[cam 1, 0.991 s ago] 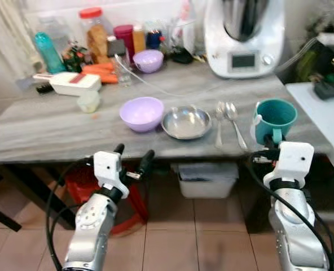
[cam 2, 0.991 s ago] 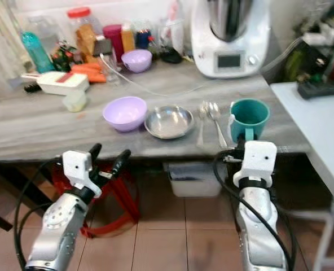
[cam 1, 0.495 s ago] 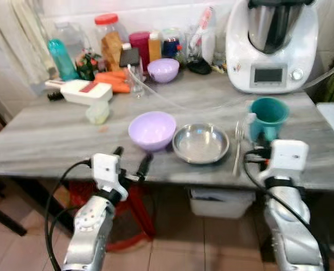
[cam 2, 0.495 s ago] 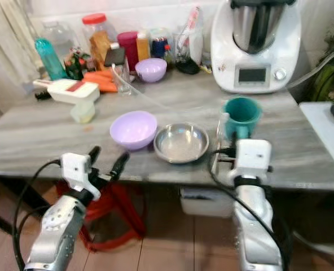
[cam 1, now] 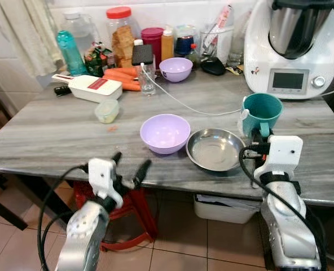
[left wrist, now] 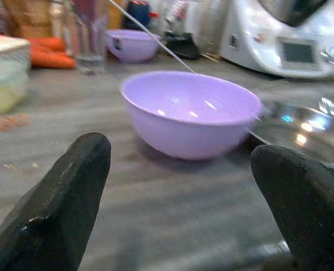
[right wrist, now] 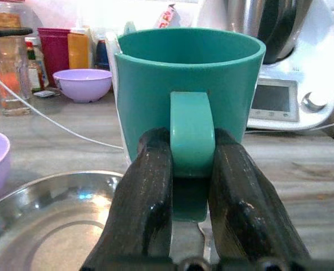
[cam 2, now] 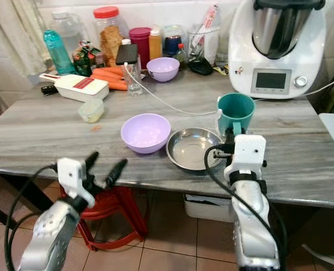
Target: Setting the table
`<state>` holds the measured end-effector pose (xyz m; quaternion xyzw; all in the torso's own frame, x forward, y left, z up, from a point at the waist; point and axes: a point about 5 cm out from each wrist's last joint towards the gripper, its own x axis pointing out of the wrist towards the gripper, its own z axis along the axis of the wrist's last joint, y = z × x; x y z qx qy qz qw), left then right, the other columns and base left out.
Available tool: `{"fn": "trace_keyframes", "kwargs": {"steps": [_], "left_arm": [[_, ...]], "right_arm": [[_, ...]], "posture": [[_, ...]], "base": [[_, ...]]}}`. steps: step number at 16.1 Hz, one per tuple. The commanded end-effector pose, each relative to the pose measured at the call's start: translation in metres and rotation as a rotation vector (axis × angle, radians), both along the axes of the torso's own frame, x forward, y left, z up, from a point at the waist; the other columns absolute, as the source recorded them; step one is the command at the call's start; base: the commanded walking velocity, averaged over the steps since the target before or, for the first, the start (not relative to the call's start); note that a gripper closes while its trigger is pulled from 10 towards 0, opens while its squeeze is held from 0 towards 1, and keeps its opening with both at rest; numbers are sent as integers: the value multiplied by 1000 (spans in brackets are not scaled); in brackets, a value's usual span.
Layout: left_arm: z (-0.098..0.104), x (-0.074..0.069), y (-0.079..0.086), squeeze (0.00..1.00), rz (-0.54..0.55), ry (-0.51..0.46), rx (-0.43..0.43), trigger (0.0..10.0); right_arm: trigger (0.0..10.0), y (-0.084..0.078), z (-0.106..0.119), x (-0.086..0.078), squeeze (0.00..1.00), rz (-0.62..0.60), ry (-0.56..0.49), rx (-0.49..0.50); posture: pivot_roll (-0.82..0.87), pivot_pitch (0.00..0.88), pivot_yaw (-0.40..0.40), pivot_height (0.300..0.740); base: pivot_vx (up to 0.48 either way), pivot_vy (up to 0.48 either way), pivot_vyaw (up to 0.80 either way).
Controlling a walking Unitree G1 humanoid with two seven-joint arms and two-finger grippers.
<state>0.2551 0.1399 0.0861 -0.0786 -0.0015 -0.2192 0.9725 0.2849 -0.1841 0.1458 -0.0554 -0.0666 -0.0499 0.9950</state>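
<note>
Right hand (right wrist: pixel 190 169) clamping teal mug (right wrist: pixel 189 84) handle, left hand (cam 1: pixel 127 169) spread at table (cam 1: pixel 54 141) edge

Bright, even daylight; wrist views slightly soft

**Desk surface: what's sitting on it**

Grey wood-grain desk (cam 1: pixel 48 135) is carrying almost everything. Near the front edge a lilac bowl (cam 1: pixel 165 132) is sitting just beside a steel plate (cam 1: pixel 215 149), with a teal mug (cam 1: pixel 262 113) held in the air above the desk by the right hand. Further left a small lidded tub (cam 1: pixel 107 110) and a white slicer box (cam 1: pixel 87 87) are lying. Along the back: carrots (cam 1: pixel 122 77), a glass (cam 1: pixel 146 78), a second lilac bowl (cam 1: pixel 176 69), jars and bottles, and a white kitchen machine (cam 1: pixel 294 48). A white cable (cam 1: pixel 184 103) is trailing across the middle.
</note>
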Motion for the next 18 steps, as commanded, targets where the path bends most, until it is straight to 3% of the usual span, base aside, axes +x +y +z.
{"fn": "trace_keyframes", "kwargs": {"steps": [1,5,10,15,18], "left_arm": [[5,-5,0,0,-60,-10,22,10000],[9,-19,-3,0,-170,18,10,10000],[21,-26,-9,0,-251,24,20,10000],[33,-21,-10,0,-207,9,5,10000],[33,-14,-8,0,-99,-9,1,10000]], "right_arm": [[10000,0,3,5,0,16,7,9],[10000,-7,6,21,0,31,33,5],[10000,-7,14,45,0,31,42,21],[10000,-3,26,65,0,47,6,38],[10000,-2,27,56,0,41,-29,2]], "posture": [[-82,0,65,740],[-80,28,73,740],[-56,93,95,740],[-24,87,101,740],[-26,64,91,740]], "base": [[0,0,0],[0,0,0],[0,0,0],[0,0,0],[0,0,0]]}}
